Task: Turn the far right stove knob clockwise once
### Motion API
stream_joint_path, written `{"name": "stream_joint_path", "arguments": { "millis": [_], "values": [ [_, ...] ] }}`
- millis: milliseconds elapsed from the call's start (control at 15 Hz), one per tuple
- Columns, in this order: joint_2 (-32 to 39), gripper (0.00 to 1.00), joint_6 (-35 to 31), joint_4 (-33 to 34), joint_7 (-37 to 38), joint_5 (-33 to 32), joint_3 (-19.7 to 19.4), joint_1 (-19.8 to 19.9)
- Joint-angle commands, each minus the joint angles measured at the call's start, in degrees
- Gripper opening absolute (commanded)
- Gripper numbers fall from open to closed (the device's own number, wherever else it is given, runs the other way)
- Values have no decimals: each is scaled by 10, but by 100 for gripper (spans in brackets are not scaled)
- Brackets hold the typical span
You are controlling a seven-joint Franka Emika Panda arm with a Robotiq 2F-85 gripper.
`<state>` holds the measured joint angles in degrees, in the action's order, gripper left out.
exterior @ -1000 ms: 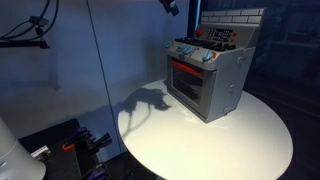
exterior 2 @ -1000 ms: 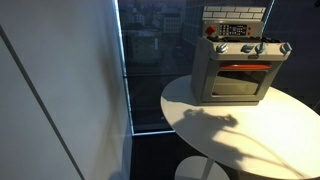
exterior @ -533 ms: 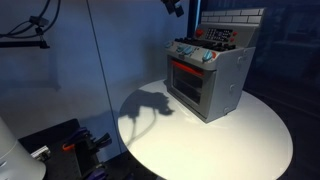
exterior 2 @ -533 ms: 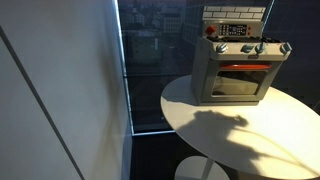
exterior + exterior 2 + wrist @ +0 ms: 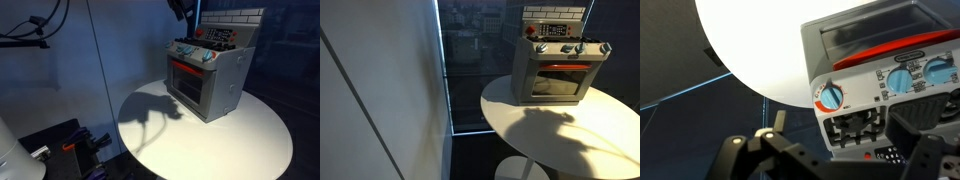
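Gripper [image 5: 179, 7] hangs above the stove [image 5: 555, 72], well clear of it. In the wrist view I read its jaws as spread wide with nothing between them, and the burner top and knob row show through the gap. The far right stove knob [image 5: 604, 47] sits at the right end of the front row, over the red-handled door, untouched. The stove stands near the back edge of the round white table [image 5: 505, 105], with the arm's shadow lying across the tabletop.
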<state>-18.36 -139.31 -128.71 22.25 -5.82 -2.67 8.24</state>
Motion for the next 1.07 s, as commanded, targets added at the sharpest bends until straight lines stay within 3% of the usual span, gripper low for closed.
{"name": "stream_joint_path", "arguments": {
  "millis": [0,533,1000],
  "values": [
    [39,100,-24,26,-30,24,-10,1],
    [106,100,-42,65,-49,36,-22,-1],
    [92,100,-57,42,-24,14,-17,2]
  ]
}}
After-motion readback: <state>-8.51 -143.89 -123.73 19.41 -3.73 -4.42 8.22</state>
